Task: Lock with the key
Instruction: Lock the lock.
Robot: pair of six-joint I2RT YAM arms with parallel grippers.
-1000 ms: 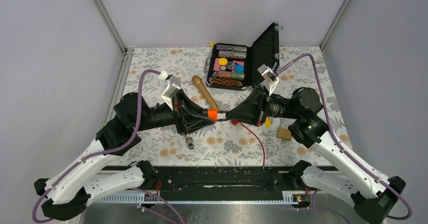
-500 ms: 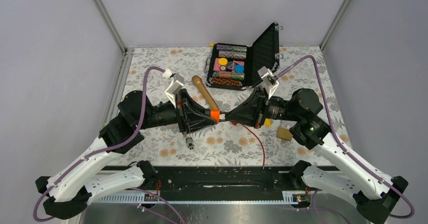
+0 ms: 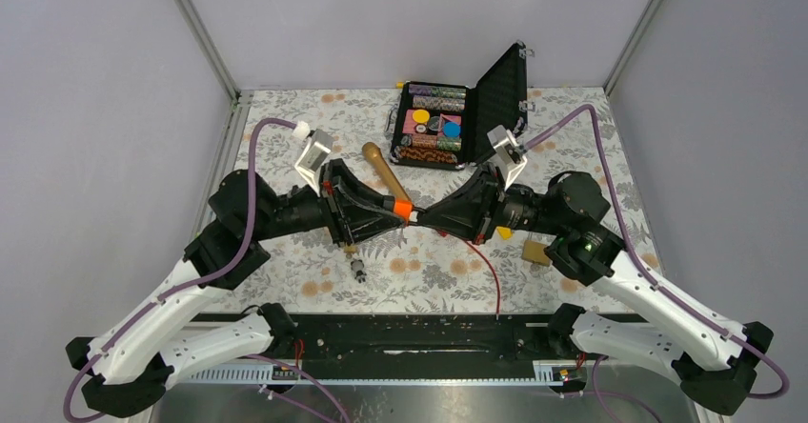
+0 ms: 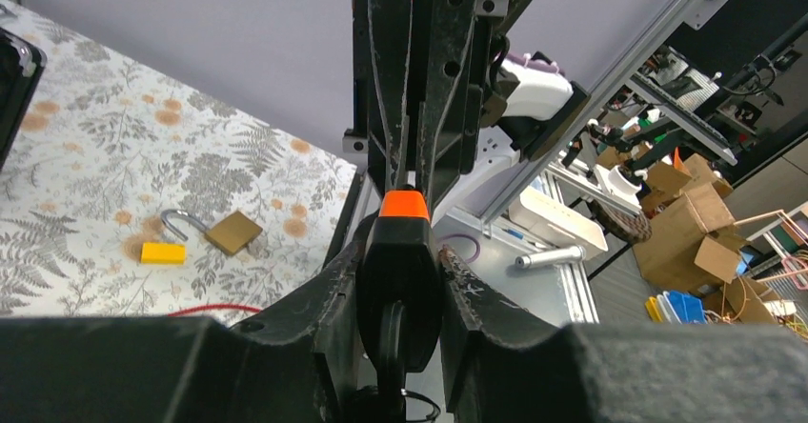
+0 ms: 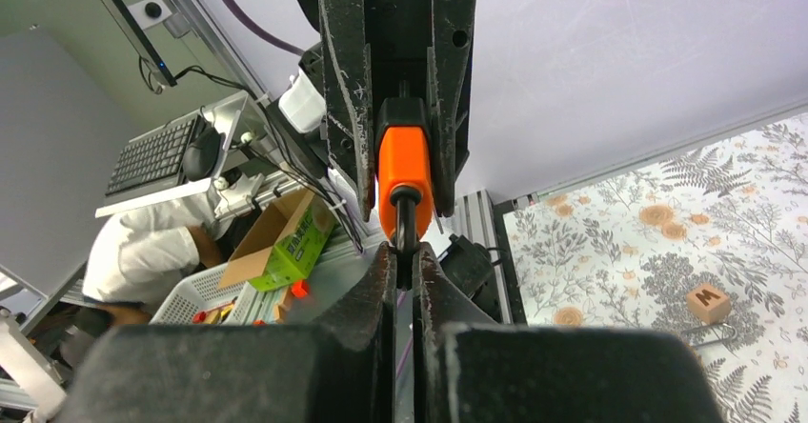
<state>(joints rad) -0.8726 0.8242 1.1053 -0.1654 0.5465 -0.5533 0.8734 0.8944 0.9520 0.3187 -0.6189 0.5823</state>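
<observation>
Plainly, the orange padlock [image 3: 404, 213] hangs over the middle of the table [image 3: 286, 128], shared by both arms: the left tool [image 4: 400, 263] is clamped across its body, the right tool [image 5: 404, 272] pinched tight on the thin dark shackle [image 5: 404, 215]. It looks small, rigid and light, its smooth casing apt to twist, so the body's flat faces seem the best hold; where the key sits I cannot tell.

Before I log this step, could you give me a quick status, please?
Left jaws shut on orange padlock, right jaws on its loop. Held off the table. Brass padlock lies aside.
</observation>
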